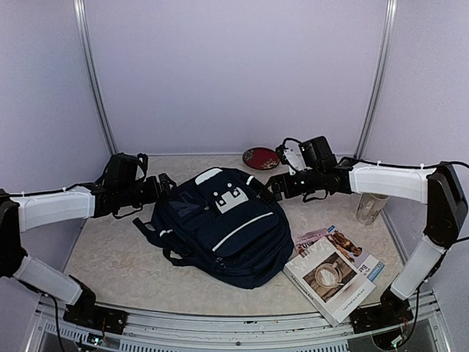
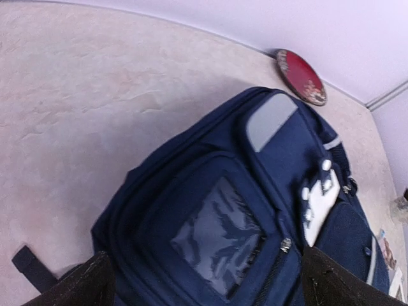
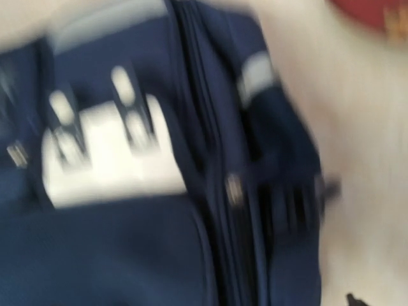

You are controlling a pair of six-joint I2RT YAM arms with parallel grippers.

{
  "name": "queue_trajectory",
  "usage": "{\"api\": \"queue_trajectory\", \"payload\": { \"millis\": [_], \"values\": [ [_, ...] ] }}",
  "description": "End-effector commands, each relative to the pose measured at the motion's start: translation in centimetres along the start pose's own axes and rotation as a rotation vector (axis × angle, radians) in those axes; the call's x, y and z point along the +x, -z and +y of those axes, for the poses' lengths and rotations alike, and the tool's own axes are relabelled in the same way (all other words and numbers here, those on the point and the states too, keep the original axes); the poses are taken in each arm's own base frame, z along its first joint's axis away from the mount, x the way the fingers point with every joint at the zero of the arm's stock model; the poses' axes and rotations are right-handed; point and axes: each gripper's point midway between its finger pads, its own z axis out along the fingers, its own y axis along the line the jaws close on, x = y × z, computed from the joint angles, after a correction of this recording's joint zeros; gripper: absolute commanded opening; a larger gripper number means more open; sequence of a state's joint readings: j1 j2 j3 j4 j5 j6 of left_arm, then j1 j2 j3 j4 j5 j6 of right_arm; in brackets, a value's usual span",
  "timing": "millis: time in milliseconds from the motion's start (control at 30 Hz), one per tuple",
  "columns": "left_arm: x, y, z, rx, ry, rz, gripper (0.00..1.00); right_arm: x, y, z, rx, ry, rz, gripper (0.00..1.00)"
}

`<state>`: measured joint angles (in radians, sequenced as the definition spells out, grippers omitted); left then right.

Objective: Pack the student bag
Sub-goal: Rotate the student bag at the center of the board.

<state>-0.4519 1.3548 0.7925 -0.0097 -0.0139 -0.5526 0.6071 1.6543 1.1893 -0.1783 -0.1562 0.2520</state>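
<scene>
The table (image 1: 110,249) is pale and takes up most of the floor of the booth. The bag (image 1: 220,227) is big and dark blue. It lies flat on the table between the two hands, with its top end pointing away from the arms' bases. The left hand (image 1: 165,183) is just beside the bag's top left corner. Its two fingers (image 2: 83,284) stand wide apart and hold nothing. The bag's front pocket lies right under them in the left wrist view. The right hand (image 1: 272,185) is just beside the bag's top right corner. This hand is open, but its own camera is too blurry, so I cannot tell if it touches the bag. Two books (image 1: 333,279) lie well in front of the right hand, near that arm's base. They sit just beside the bag's lower right side. A white patch (image 1: 233,198) on the bag is close under the right hand. A red plate (image 1: 261,158) sits just past the right hand, near the back wall. A clear cup (image 1: 371,207) stands beside the right arm, well away from the hand.
</scene>
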Motion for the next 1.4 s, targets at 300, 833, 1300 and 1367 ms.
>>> {"api": "queue_trajectory", "payload": {
  "millis": [300,833,1300,1367],
  "values": [
    [6.0,-8.1,2.3,0.019,-0.014,0.169,0.95,10.3,4.2,1.7,0.015,-0.073,0.207,0.90],
    [7.0,3.5,10.8,-0.238,0.307,-0.107,0.00,15.2,-0.4,2.9,0.065,-0.049,0.311,0.85],
    [12.3,9.2,7.0,-0.229,0.334,-0.155,0.73,4.6,-8.7,0.6,0.145,0.131,0.217,0.93],
    [11.6,10.2,5.8,-0.221,0.291,-0.186,0.76,4.2,-7.5,-0.5,0.177,0.133,0.221,0.95]
  ]
}}
